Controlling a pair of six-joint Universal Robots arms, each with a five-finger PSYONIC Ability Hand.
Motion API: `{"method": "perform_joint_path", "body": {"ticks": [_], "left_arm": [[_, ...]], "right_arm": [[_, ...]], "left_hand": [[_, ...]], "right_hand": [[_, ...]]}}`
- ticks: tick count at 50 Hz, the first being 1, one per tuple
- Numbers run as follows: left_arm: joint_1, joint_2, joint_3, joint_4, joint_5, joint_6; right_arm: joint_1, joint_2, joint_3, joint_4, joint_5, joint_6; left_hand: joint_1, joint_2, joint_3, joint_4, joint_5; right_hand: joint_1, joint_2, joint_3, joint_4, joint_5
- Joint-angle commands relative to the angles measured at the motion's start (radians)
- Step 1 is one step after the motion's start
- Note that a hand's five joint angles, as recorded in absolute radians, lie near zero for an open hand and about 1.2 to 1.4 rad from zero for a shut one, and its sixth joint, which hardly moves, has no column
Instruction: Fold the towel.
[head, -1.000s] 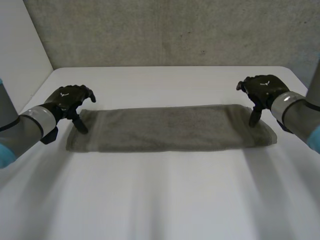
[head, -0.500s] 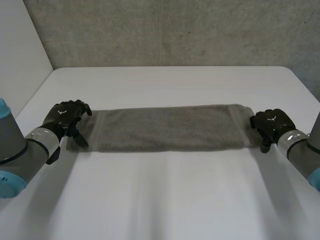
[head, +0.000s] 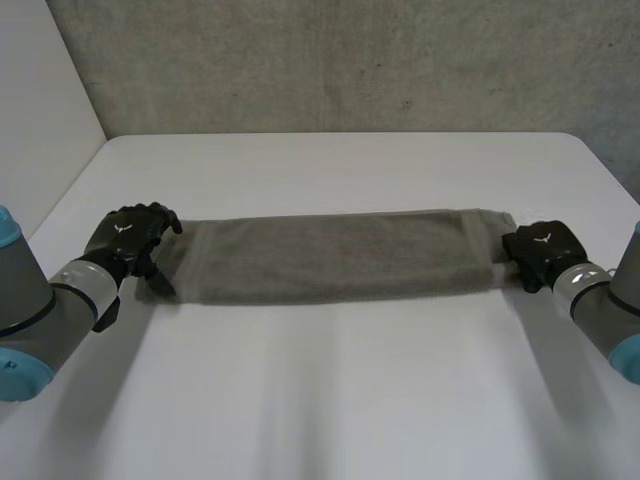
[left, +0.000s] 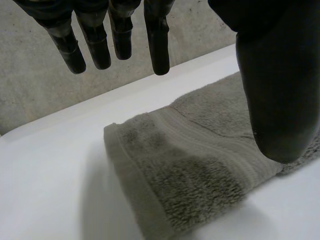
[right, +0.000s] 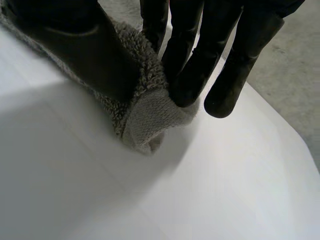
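A towel (head: 340, 255) stretches across the table (head: 330, 400), left hand (head: 130, 235) at its left end, right hand (head: 540, 250) at its right.

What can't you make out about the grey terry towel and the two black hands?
Head view: the right hand hides the gripped end of the grey terry towel.
Left wrist view: the left hand has its thumb over the towel's edge; contact unclear.
Right wrist view: thumb and fingers hide how much cloth is pinched.
Head view: towel layers too small to count.

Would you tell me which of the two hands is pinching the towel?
The right hand: its fingers and thumb pinch the towel at its end, while the left hand has straight fingers, holding nothing.
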Motion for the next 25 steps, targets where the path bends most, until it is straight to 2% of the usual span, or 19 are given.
{"method": "perform_joint_path", "body": {"ticks": [1, 6, 7, 8, 10, 11, 13, 16, 18, 19, 21, 22, 23, 24, 25], "left_arm": [[0.001, -0.002, 0.0, 0.006, 0.0, 0.0], [0.003, -0.002, -0.001, 0.012, 0.0, 0.0], [0.003, 0.0, -0.001, 0.012, 0.0, 0.0], [0.003, 0.0, -0.001, 0.012, 0.0, 0.0], [0.001, 0.0, -0.001, 0.012, -0.002, 0.0], [0.001, 0.0, -0.001, 0.012, -0.002, 0.0], [0.001, 0.0, -0.001, 0.014, -0.002, 0.001], [0.001, 0.0, -0.001, 0.014, -0.002, 0.0], [0.001, 0.001, -0.001, 0.014, -0.003, 0.0], [0.001, 0.001, -0.001, 0.014, -0.003, 0.0], [0.001, 0.001, -0.001, 0.014, -0.003, 0.0], [0.001, 0.001, -0.001, 0.014, -0.003, 0.0], [0.001, 0.001, -0.001, 0.014, -0.003, 0.0], [0.001, 0.003, -0.001, 0.014, -0.003, 0.0], [0.001, 0.003, -0.001, 0.014, -0.003, 0.0]], "right_arm": [[-0.071, -0.008, -0.052, 0.052, 0.018, -0.006], [-0.189, -0.006, -0.113, 0.163, 0.04, -0.067], [-0.233, -0.005, -0.136, 0.187, 0.079, -0.102], [-0.234, -0.005, -0.136, 0.188, 0.079, -0.102], [-0.296, -0.008, -0.167, 0.197, 0.178, -0.176], [-0.296, -0.008, -0.167, 0.197, 0.179, -0.176], [-0.298, -0.013, -0.184, 0.172, 0.247, -0.19], [-0.286, -0.023, -0.179, 0.157, 0.252, -0.184], [-0.202, -0.08, -0.155, 0.137, 0.254, -0.161], [-0.201, -0.08, -0.155, 0.137, 0.254, -0.161], [-0.029, -0.137, -0.147, 0.128, 0.252, -0.11], [-0.028, -0.137, -0.147, 0.128, 0.252, -0.11], [0.065, -0.149, -0.155, 0.117, 0.252, -0.078], [0.066, -0.149, -0.155, 0.117, 0.252, -0.078], [0.169, -0.155, -0.164, 0.103, 0.252, -0.044]], "left_hand": [[-0.066, -0.066, -0.073, -0.074, -0.044], [-0.066, -0.066, -0.073, -0.074, -0.044], [-0.066, -0.066, -0.073, -0.074, -0.044], [-0.066, -0.066, -0.073, -0.074, -0.044], [-0.066, -0.066, -0.073, -0.074, -0.044], [-0.066, -0.066, -0.073, -0.074, -0.044], [-0.066, -0.066, -0.073, -0.074, -0.044], [-0.069, -0.069, -0.076, -0.077, -0.047], [-0.066, -0.066, -0.073, -0.074, -0.044], [-0.069, -0.069, -0.076, -0.077, -0.047], [-0.069, -0.069, -0.076, -0.077, -0.047], [-0.069, -0.069, -0.076, -0.077, -0.047], [-0.066, -0.066, -0.073, -0.074, -0.044], [-0.069, -0.069, -0.076, -0.077, -0.047], [-0.069, -0.069, -0.076, -0.077, -0.047]], "right_hand": [[0.085, 0.071, 0.069, 0.054, 0.067], [0.085, 0.071, 0.069, 0.054, 0.067], [0.085, 0.071, 0.069, 0.054, 0.067], [0.085, 0.071, 0.069, 0.054, 0.067], [0.085, 0.071, 0.069, 0.054, 0.067], [0.085, 0.071, 0.069, 0.054, 0.067], [0.085, 0.071, 0.069, 0.054, 0.067], [0.085, 0.071, 0.069, 0.054, 0.067], [0.085, 0.071, 0.069, 0.054, 0.067], [0.085, 0.071, 0.069, 0.054, 0.067], [0.085, 0.071, 0.069, 0.054, 0.067], [0.085, 0.071, 0.069, 0.054, 0.067], [0.085, 0.071, 0.069, 0.054, 0.067], [0.085, 0.071, 0.069, 0.054, 0.067], [0.085, 0.071, 0.069, 0.054, 0.067]]}}
